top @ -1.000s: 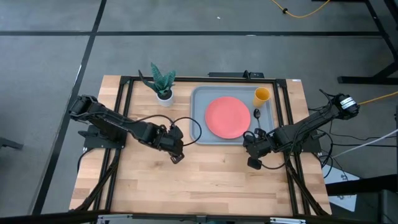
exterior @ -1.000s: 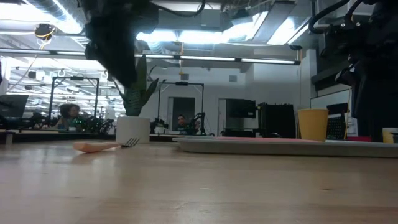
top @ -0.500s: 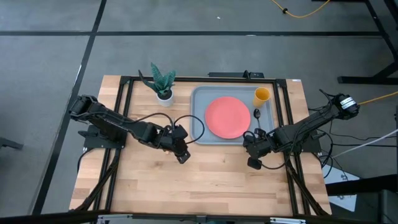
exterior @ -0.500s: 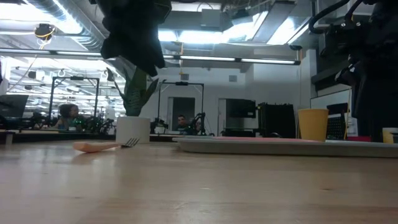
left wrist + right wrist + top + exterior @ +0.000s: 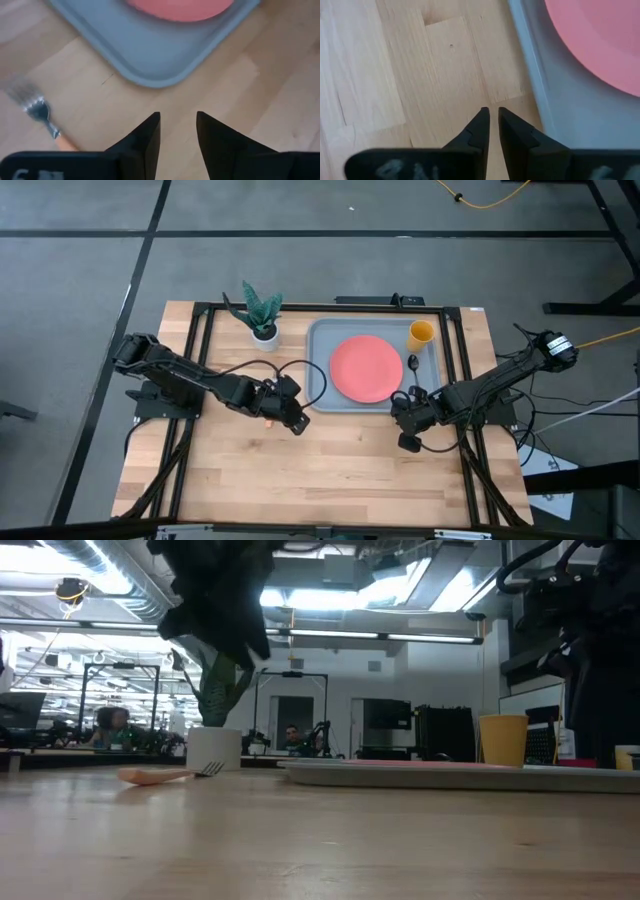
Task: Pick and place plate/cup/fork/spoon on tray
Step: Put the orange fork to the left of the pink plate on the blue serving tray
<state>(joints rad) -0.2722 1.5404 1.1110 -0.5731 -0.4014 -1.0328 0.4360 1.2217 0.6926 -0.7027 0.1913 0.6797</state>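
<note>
Fork (image 5: 42,114) lay flat on the bare tabletop (image 5: 330,470), at the left edge of the left wrist picture, tines toward the tray (image 5: 320,370) and tan handle running down out of the frame; in the low view it sat left of centre near the white plant pot (image 5: 213,748). It was the one piece not yet loaded, which likely explains why the left claw (image 5: 177,131) hung above the wood just beside the tray's near corner, fingers spread and holding nothing, ready to close on the handle.

On the tray, the plate (image 5: 366,368) filled the middle, the cup (image 5: 421,334) stood in the upper right corner, and the spoon (image 5: 413,364) lay between plate and rim. The right claw (image 5: 493,127), nearly pressed together and empty, waited over the wood at the tray's lower right edge, apparently keeping out of the way.
</note>
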